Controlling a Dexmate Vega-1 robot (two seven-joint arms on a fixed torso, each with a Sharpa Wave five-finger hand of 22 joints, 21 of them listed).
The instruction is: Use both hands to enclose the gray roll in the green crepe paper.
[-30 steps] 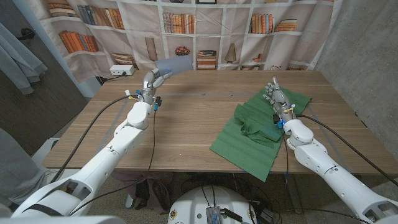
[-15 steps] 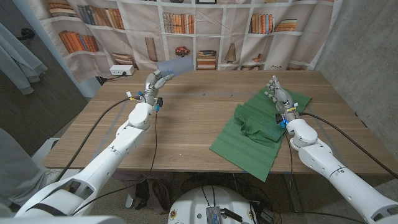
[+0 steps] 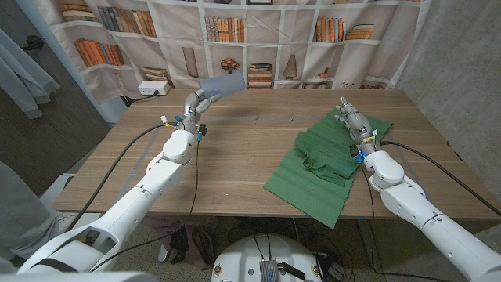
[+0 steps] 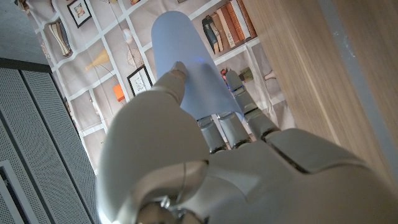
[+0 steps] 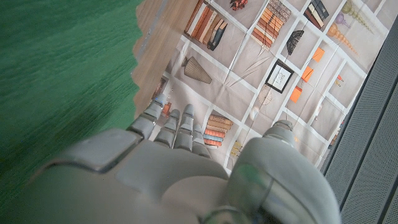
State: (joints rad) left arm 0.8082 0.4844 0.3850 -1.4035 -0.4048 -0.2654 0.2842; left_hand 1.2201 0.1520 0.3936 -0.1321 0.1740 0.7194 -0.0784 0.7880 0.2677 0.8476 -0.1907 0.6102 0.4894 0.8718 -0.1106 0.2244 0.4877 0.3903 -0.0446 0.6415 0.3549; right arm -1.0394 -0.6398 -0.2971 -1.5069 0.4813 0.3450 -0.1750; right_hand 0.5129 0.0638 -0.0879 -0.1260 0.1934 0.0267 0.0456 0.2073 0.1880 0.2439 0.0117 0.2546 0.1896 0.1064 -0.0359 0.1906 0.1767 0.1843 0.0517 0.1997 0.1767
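Above the table's far-left edge we see the gray roll [image 3: 220, 84] held up in the left hand [image 3: 193, 103], thumb and fingers [image 4: 227, 118] clamped round its lower end (it looks pale blue-gray in the left wrist view). Well apart from it, the green crepe paper [image 3: 325, 160] lies rumpled on the table [image 3: 235, 157] at right-center, w/ a bunched fold near its middle. Our right hand [image 3: 350, 119] is over the paper's far corner, fingers straight, grasping nothing. Bookshelf-print backdrop [image 3: 258, 39] behind.
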